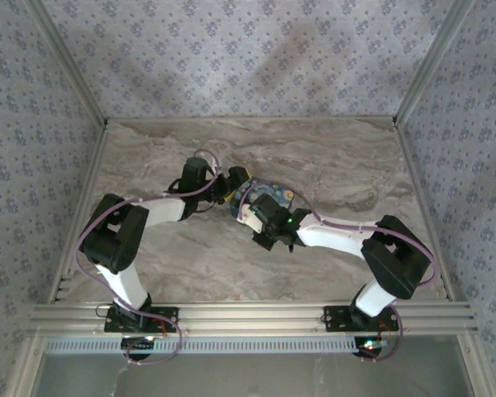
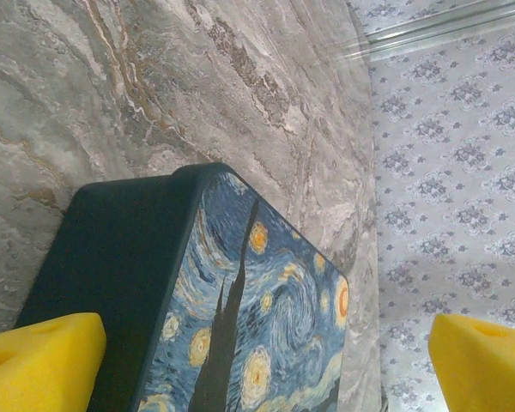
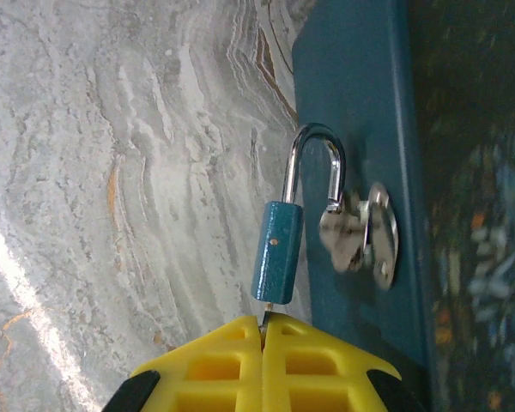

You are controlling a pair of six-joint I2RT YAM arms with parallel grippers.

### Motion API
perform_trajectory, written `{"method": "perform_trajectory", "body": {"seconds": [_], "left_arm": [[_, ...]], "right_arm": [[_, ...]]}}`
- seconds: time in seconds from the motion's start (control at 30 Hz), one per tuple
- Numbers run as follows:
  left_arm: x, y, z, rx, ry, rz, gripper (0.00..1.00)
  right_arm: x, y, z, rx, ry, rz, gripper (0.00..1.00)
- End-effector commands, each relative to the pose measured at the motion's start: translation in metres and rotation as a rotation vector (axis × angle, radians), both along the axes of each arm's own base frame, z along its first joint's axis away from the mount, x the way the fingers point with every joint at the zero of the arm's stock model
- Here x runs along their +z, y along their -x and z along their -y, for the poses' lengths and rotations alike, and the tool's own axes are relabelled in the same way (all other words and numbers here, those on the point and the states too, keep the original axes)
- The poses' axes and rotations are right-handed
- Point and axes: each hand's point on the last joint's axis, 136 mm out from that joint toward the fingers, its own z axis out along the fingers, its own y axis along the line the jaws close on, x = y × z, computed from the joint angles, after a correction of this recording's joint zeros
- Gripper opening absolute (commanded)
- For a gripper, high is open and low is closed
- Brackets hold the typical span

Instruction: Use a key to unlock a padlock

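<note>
A small blue padlock [image 3: 275, 251] hangs by its silver shackle [image 3: 313, 146] from a metal hasp [image 3: 365, 236] on the teal side of a box [image 3: 352, 94]. One shackle leg enters the body. The other ends at the hasp, outside the body. My right gripper [image 3: 263, 322] is shut on a thin metal key [image 3: 263, 314], whose tip sits in the padlock's bottom end. The box's lid [image 2: 275, 318] bears a starry-night painting. My left gripper [image 2: 262, 365] is open and straddles the box: one yellow fingertip [image 2: 39, 360] lies by its dark side, the other stands apart. From above, both grippers [image 1: 234, 188] [image 1: 256, 217] meet at the box [image 1: 271, 196].
The box lies near the middle of a marble-patterned table [image 1: 339, 165]. Patterned walls [image 1: 231, 50] close in the back and both sides. An aluminium rail [image 1: 248, 316] runs along the near edge where the arm bases are bolted.
</note>
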Motion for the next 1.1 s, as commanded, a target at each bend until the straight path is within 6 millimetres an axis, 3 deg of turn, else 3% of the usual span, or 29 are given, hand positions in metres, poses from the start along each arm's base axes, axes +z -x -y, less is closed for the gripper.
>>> {"method": "perform_trajectory", "body": {"seconds": [0.0,0.4,0.77,1.07], "left_arm": [[0.003,0.008,0.009,-0.030,0.038,0.002,0.96],[0.005,0.008,0.000,0.001,0.020,0.018,0.96],[0.017,0.010,-0.046,0.101,-0.009,0.047,0.97],[0.015,0.036,-0.083,0.164,-0.145,0.068,0.97]], "right_arm": [[0.018,-0.014,-0.017,0.045,-0.026,0.074,0.00],[0.019,-0.009,-0.025,0.061,-0.038,0.080,0.00],[0.046,0.005,-0.023,0.047,-0.120,0.111,0.00],[0.077,0.003,-0.007,-0.040,-0.230,0.143,0.00]]}}
